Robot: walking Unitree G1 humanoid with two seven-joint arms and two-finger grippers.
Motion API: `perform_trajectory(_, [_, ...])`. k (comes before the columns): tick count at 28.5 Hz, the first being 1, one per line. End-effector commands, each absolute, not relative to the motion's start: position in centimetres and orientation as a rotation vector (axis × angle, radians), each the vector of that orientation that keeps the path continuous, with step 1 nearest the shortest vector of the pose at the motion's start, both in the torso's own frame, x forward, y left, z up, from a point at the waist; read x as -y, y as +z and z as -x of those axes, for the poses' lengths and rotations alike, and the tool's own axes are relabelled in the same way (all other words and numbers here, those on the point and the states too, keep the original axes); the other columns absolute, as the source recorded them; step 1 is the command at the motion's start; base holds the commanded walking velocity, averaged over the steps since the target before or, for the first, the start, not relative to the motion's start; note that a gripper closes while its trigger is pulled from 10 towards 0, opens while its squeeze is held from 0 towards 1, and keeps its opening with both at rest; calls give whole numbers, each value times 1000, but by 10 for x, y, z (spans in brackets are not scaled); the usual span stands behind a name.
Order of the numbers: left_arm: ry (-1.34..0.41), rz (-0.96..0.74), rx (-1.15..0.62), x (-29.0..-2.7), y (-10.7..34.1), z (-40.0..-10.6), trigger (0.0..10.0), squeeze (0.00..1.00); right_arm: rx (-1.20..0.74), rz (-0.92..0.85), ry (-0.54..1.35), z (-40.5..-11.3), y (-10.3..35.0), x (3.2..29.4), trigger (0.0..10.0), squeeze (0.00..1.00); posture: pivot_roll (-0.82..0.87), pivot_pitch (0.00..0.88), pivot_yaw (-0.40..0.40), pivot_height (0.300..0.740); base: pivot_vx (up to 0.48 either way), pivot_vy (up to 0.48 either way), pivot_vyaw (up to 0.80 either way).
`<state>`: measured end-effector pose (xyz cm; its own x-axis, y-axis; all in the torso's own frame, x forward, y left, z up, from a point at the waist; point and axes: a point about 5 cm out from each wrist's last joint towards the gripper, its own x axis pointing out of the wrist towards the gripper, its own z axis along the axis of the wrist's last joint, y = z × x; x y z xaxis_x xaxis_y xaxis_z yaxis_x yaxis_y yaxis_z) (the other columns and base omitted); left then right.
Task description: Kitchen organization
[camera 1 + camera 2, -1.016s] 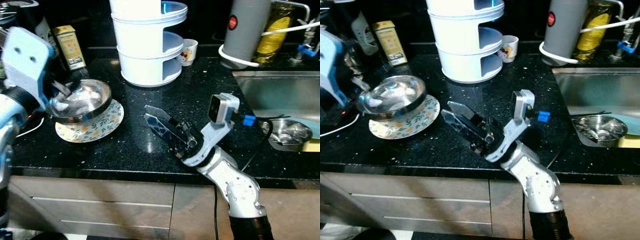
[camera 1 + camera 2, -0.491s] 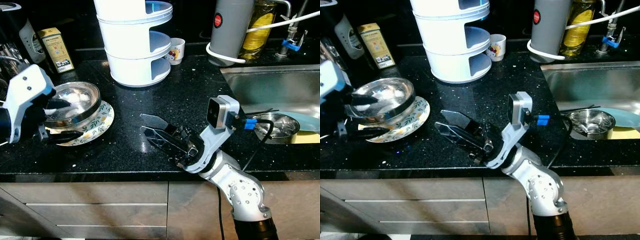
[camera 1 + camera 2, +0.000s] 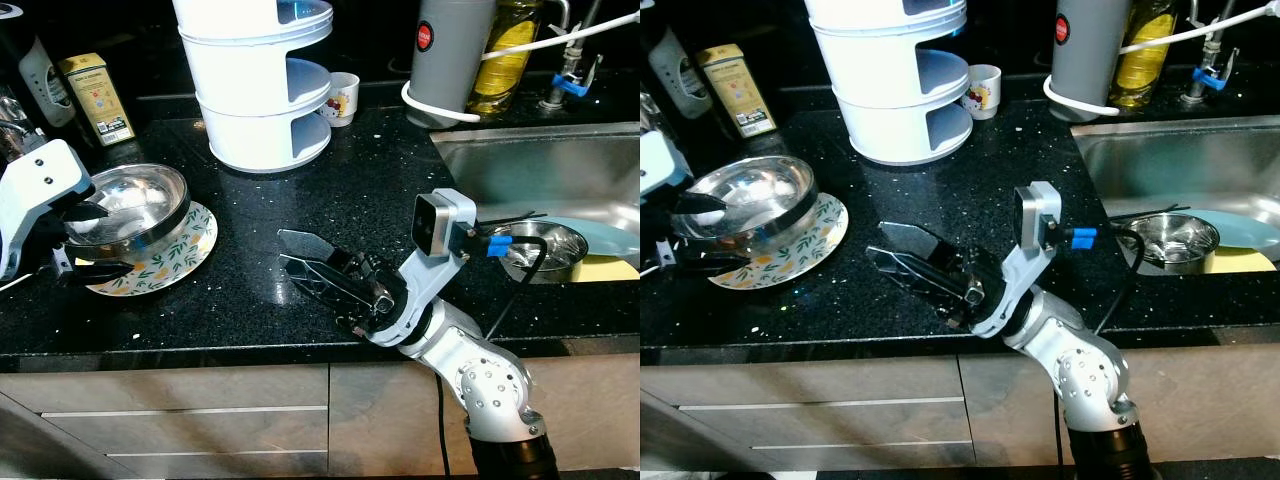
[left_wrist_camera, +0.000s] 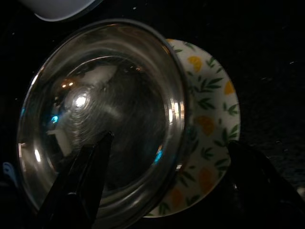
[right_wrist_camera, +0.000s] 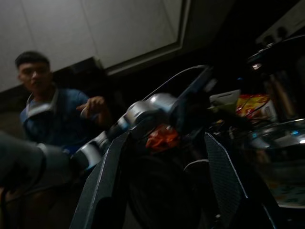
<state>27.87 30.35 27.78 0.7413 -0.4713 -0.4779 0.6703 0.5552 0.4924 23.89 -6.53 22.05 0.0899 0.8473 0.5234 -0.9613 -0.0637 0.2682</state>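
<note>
Straddling steel bowl [image 3: 130,205] rim, left end effector [image 3: 92,240] spread, lower than before.

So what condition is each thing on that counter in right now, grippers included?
Steel bowl: upright, sitting on the plate, empty.
Floral plate: flat on the counter.
Left gripper: open, one finger inside the bowl, one outside.
Right gripper: open, empty, well above the counter.
Small cup: upright.

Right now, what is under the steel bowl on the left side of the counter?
A plate with a lemon and leaf pattern lies under the steel bowl. The plate's near and right rim shows; the bowl covers its middle. The left end effector straddles the bowl's rim, open.
</note>
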Motion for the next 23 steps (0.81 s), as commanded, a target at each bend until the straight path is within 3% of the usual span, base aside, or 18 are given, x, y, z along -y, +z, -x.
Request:
perform_trajectory(1, [-685, -743, -346, -308, 278, -279, 10000, 0, 209, -631, 1533, -233, 220, 63, 10000, 0, 72, 0, 35, 740, 0, 0, 0])
perform_trajectory(14, [-681, -790, -404, -316, 263, -290, 10000, 0, 181, -579, 1562, -229, 217, 61, 10000, 0, 67, 0, 30, 740, 0, 0, 0])
perform_trajectory(23, [-728, -802, -402, -310, 256, -294, 10000, 0, 221, -630, 1569, -229, 220, 68, 10000, 0, 65, 0, 31, 740, 0, 0, 743])
